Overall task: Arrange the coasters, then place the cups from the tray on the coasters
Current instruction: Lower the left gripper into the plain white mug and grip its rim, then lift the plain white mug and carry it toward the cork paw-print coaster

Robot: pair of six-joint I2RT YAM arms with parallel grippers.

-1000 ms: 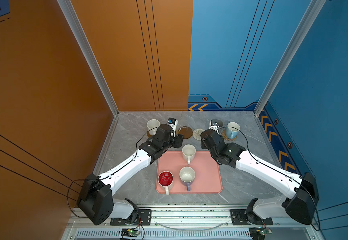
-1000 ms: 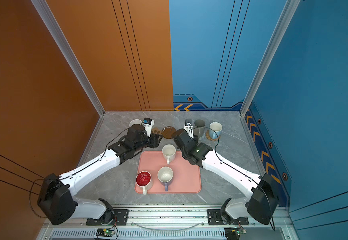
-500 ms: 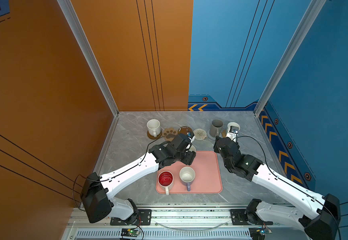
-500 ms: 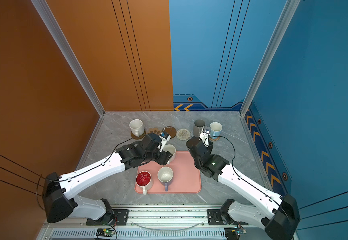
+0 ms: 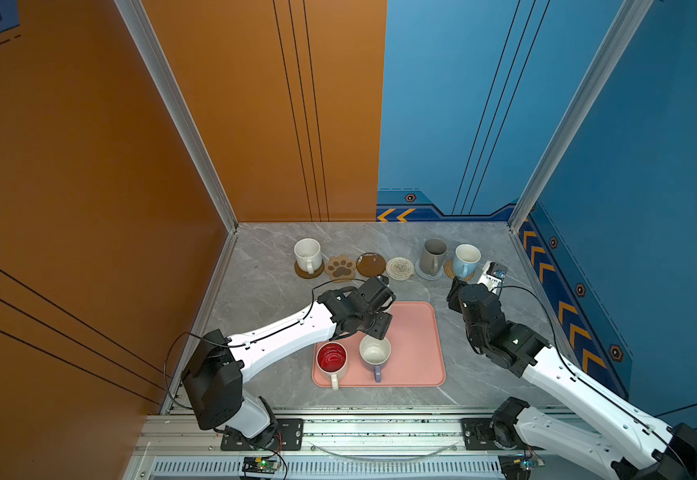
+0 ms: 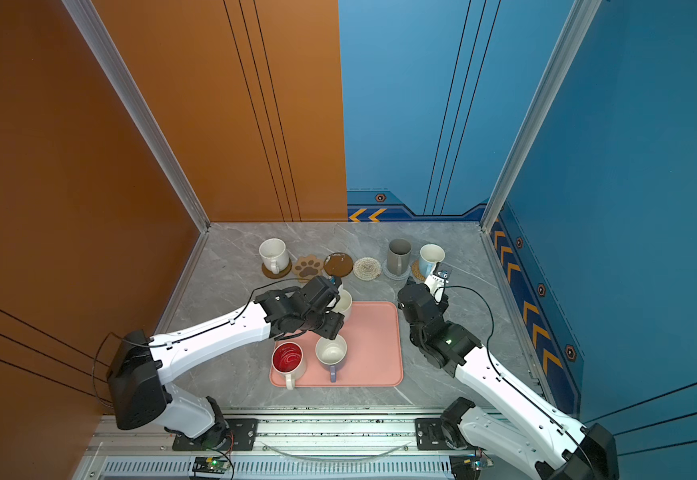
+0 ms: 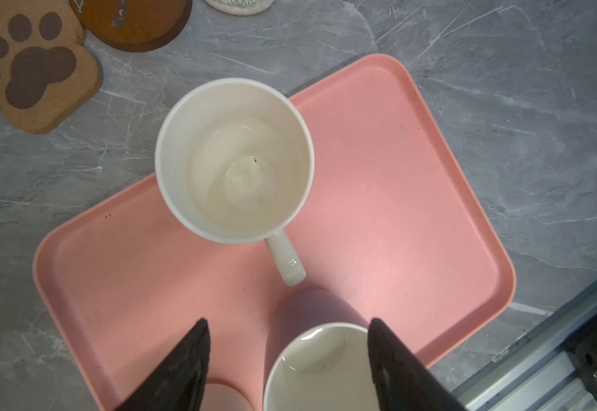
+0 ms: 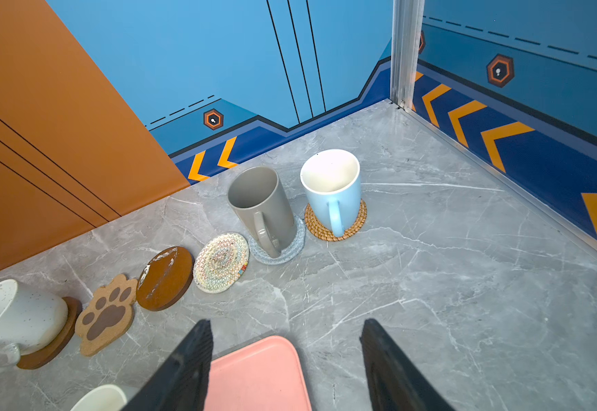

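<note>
— Our left gripper [image 7: 288, 321] hangs wide and empty over the tray [image 7: 396, 178]; the white mug [image 7: 234, 160] stands at its far edge.
— Right gripper [image 8: 286, 321] gapes empty by the tray's far corner. Dropping now, we'd likely clip the lavender mug [image 7: 311, 306] beneath us.

Robot test cell, printed wall panels [image 5: 255, 124]

Grey marble-look tabletop [image 5: 263, 291]. Orange wall panels [image 5: 89, 166] on the left gripper [image 7: 286, 323] side, blue panels [image 5: 650, 145] on the right gripper [image 8: 286, 323] side, with an orange chevron strip [image 5: 567, 316] at the base. Aluminium corner posts [image 5: 180, 112]. Even light.
</note>
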